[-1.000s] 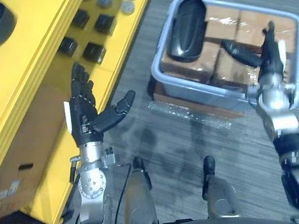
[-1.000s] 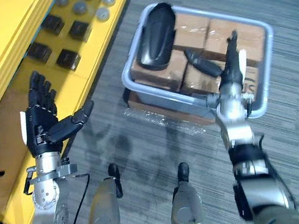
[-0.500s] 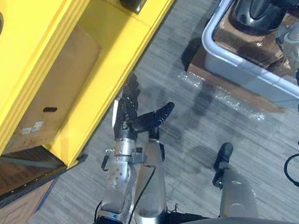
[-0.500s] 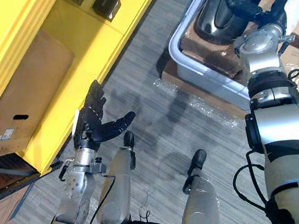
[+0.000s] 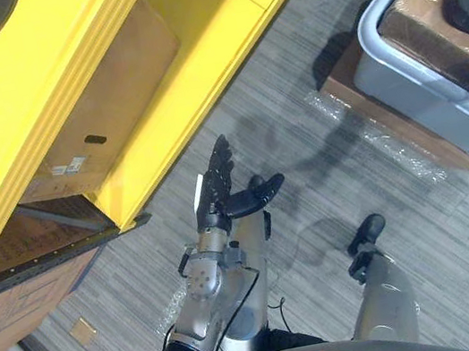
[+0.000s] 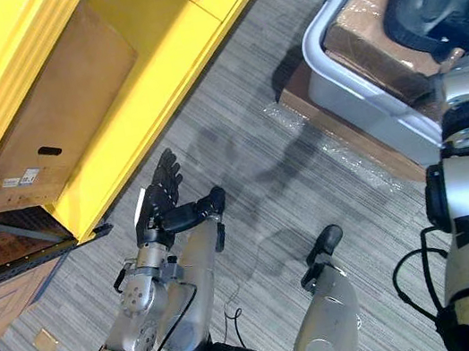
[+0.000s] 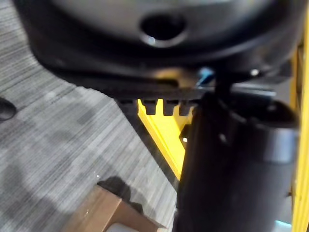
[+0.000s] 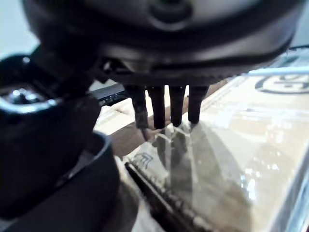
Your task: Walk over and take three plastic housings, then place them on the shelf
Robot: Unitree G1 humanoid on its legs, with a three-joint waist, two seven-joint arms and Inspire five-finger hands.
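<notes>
You see your left hand [image 7: 159,53] as a dark bulk close to the lens. Its fingers [image 7: 150,106] stand in a short, straight row with nothing held. The thumb [image 7: 231,164] stands out beside them, thick and dark, apart from the row. Past the fingertips, a slanting edge of the yellow shelf [image 7: 166,128] comes down to the grey striped floor [image 7: 58,140]. A brown cardboard corner [image 7: 111,212] lies on the floor near that shelf edge, with a dark shadow along its side.
</notes>
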